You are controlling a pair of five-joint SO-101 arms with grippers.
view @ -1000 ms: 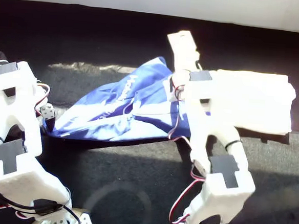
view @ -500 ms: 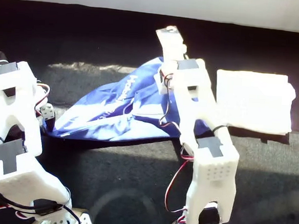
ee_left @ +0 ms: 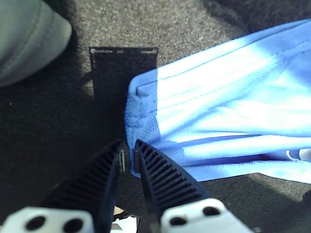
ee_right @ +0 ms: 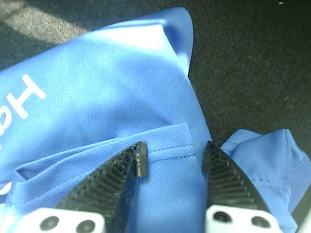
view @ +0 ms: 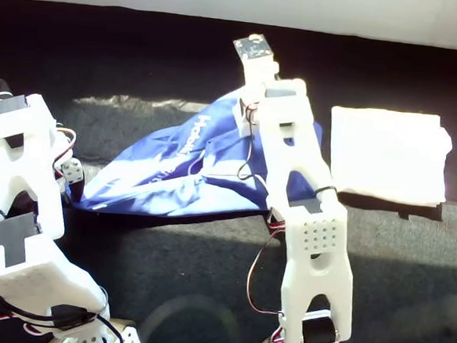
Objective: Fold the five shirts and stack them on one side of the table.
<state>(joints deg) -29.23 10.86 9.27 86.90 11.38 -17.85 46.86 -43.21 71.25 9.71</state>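
Two shirts lie on the dark table [view: 207, 248], one blue and one white. The blue shirt [view: 174, 168] is spread out crumpled in the middle, with white lettering on it and several folds and creases. The white shirt [view: 386, 155] sits folded into a neat rectangle at the right side, just beside the blue one. Of the two arms, the left arm [view: 24, 173] stands at the blue shirt's left corner. The left gripper [ee_left: 127, 154] has its fingers pressed nearly together, tips at the shirt's hem; I cannot tell whether any cloth is caught between them. The right arm [view: 299, 176] stretches across the blue shirt's far right part, and the right gripper [ee_right: 172, 158] hangs over a stitched hem there, fingers spread wide, holding nothing. One piece of grey cloth [ee_left: 24, 39] lies near the left gripper, apart from the blue shirt.
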